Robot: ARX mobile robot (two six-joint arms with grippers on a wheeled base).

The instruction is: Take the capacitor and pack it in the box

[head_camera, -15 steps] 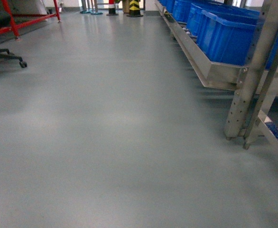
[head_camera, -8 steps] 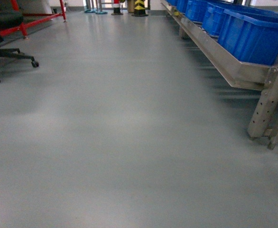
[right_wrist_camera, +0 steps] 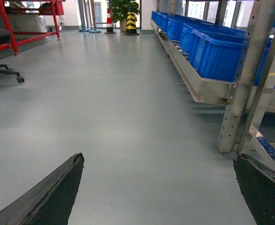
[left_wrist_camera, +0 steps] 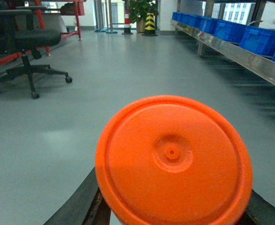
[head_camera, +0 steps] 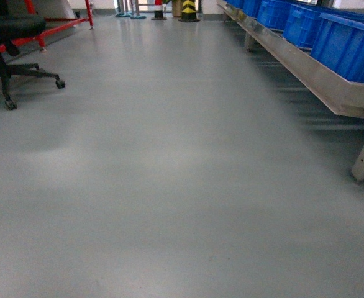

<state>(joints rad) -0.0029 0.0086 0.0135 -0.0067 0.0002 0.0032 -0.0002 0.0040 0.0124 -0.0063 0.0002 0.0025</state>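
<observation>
In the left wrist view, the capacitor (left_wrist_camera: pixel 173 159) fills the lower middle as a round orange end face with a small hub at its centre. My left gripper (left_wrist_camera: pixel 173 199) is shut on it, with a dark finger showing at each lower side of the disc. My right gripper (right_wrist_camera: pixel 158 159) is open over bare grey floor, and nothing lies between its fingers (right_wrist_camera: pixel 57 192). The box is out of view in every frame. Neither gripper shows in the head view.
Blue bins (head_camera: pixel 350 43) sit on a metal rack (head_camera: pixel 331 87) along the right, with a rack leg (right_wrist_camera: pixel 236 93) close to my right gripper. A black office chair (head_camera: pixel 11 49) and a red frame (head_camera: pixel 58 25) stand at the left. A striped bollard (head_camera: pixel 189 9) stands far back.
The head view has swung left. The rack and blue bins have slid to the right edge, and the office chair has come further into view at the left.
</observation>
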